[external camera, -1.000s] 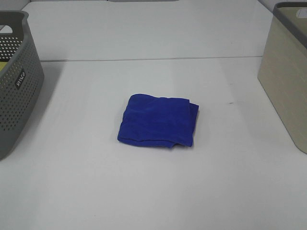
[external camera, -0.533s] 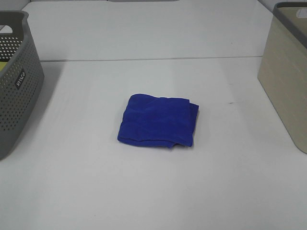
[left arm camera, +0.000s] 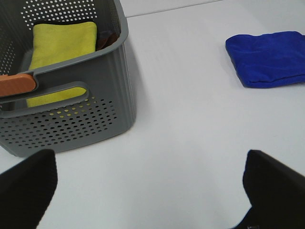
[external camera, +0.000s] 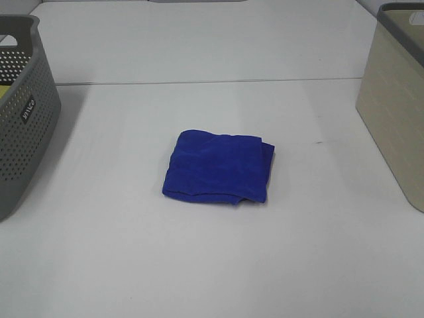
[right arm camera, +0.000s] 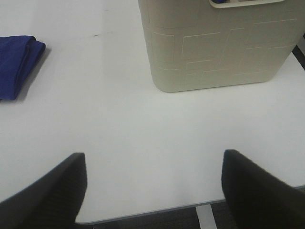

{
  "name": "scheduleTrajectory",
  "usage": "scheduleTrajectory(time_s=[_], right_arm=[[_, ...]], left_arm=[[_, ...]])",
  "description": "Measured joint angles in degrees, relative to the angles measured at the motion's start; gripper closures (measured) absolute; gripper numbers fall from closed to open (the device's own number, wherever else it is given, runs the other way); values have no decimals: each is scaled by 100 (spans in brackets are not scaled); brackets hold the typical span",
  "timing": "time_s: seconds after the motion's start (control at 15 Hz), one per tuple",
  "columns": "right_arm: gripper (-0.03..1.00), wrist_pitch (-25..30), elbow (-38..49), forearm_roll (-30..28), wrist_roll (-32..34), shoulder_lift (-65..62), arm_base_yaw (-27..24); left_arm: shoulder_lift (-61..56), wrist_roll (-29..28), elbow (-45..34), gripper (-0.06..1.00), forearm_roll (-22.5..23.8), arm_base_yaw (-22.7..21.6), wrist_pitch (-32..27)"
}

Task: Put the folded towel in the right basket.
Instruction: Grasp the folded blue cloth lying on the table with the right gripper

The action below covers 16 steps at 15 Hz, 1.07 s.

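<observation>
A folded blue towel [external camera: 218,167] lies on the white table [external camera: 199,265] near its middle. It also shows in the left wrist view [left arm camera: 269,57] and at the edge of the right wrist view [right arm camera: 16,64]. The right basket [external camera: 397,99] is beige with a grey rim and stands at the table's right edge; the right wrist view shows its wall [right arm camera: 219,43]. My left gripper [left arm camera: 150,188] is open and empty, well away from the towel. My right gripper [right arm camera: 152,183] is open and empty, between towel and basket. Neither arm shows in the exterior view.
A grey perforated basket [external camera: 23,112] stands at the table's left edge. In the left wrist view it [left arm camera: 90,109] holds a folded yellow towel [left arm camera: 59,45], and something orange [left arm camera: 16,85] lies at its rim. The table's front edge [right arm camera: 200,202] shows near the right gripper.
</observation>
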<state>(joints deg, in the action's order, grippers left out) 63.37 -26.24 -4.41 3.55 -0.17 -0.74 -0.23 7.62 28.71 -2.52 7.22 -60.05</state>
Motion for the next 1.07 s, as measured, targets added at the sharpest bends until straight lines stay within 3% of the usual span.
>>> scheduleTrajectory(time_s=[1.07], right_arm=[[20, 0, 0, 0, 0, 0, 0]], left_arm=[[0, 0, 0, -4, 0, 0, 0]])
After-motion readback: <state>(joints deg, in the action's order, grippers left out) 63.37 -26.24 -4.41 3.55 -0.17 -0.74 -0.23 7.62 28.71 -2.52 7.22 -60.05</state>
